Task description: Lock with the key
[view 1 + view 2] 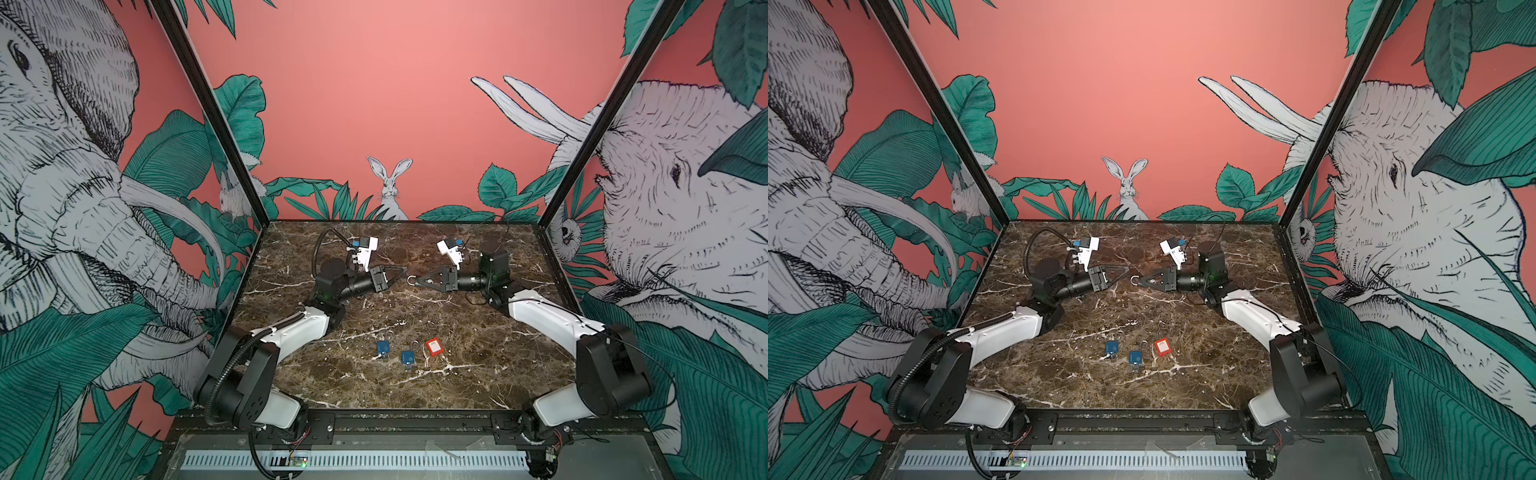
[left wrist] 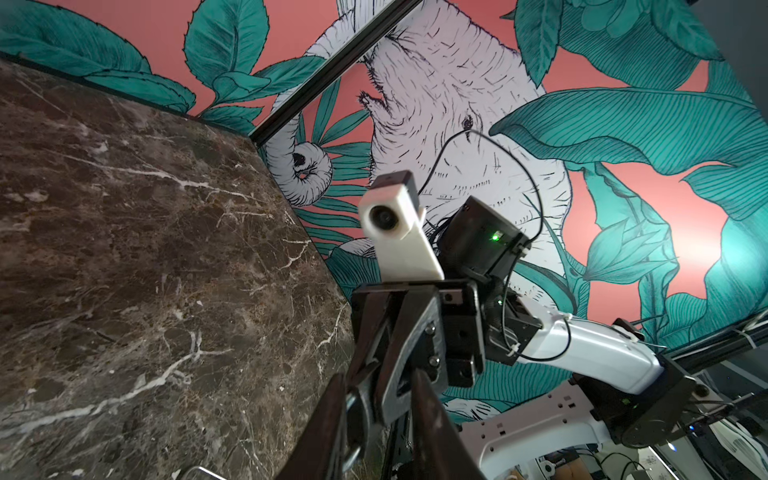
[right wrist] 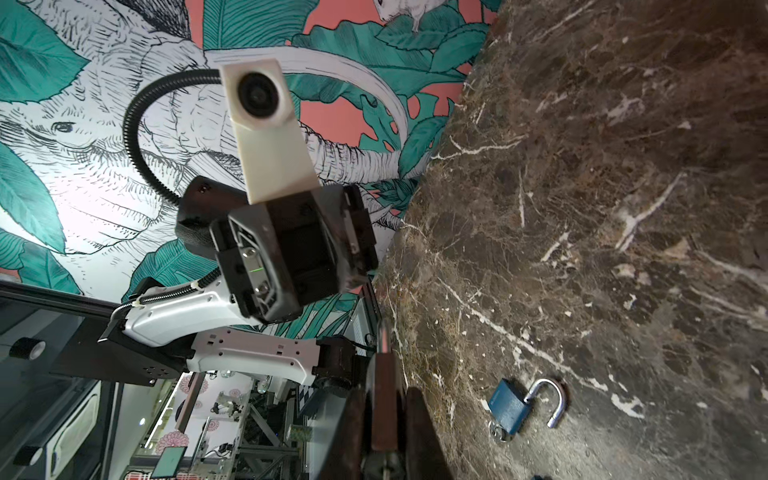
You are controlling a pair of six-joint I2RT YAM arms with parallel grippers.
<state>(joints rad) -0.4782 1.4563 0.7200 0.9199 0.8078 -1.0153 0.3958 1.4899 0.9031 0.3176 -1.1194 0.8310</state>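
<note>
Right gripper [image 1: 419, 279] closed on a dark rectangular padlock [image 3: 382, 399], silver shackle [image 1: 411, 280] protruding beyond its tips; left gripper [image 1: 404, 270], just opposite, jaws slightly parted, nothing visibly held.

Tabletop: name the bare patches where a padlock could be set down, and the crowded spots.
Free: the front strip of tabletop between the row of three padlocks and the near edge; the far strip by the back wall. Crowded: mid-table, where left gripper and right gripper nearly meet.

Glossy veined marble table [image 1: 457, 374], shiny metal padlock shackle [image 3: 559, 409]
</note>
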